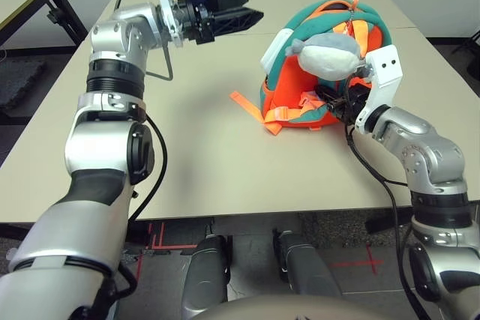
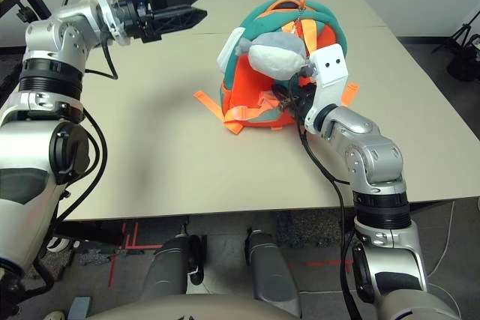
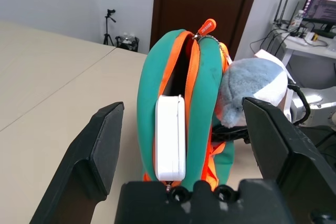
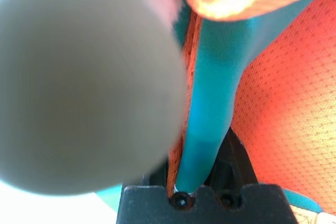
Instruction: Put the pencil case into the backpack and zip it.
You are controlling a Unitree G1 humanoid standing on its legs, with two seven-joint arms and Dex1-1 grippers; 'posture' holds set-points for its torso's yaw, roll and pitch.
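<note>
A: And we look down at the counter (image 1: 202,170), where the orange and teal backpack (image 1: 291,73) stands upright, closer to the right edge than to the left!

B: The pencil case (image 3: 170,137), where is it?

A: Partly in! The white case sits upright in the open side of the backpack, one narrow side poking out between the two teal halves. The gap runs dark above it, up to the orange zip pull (image 3: 207,27) at the top.

B: So that zip is open, right beside the case! What about the left gripper (image 1: 256,7)?

A: Fingers wide apart, with nothing between them! It's up above the counter, clear of the backpack, and its wrist view looks straight at the case's exposed side.

B: And the right gripper (image 1: 322,92)?

A: Down low against the backpack, on the side facing the robot. Its fingers are clamped on a teal fold with orange edging!

B: There's a plush toy (image 1: 328,56) up there too.

A: Grey and white, just above those right fingers, lying against the pack! And an orange strap (image 1: 248,107) reaches out from the pack's base across the counter, towards the left edge.
</note>
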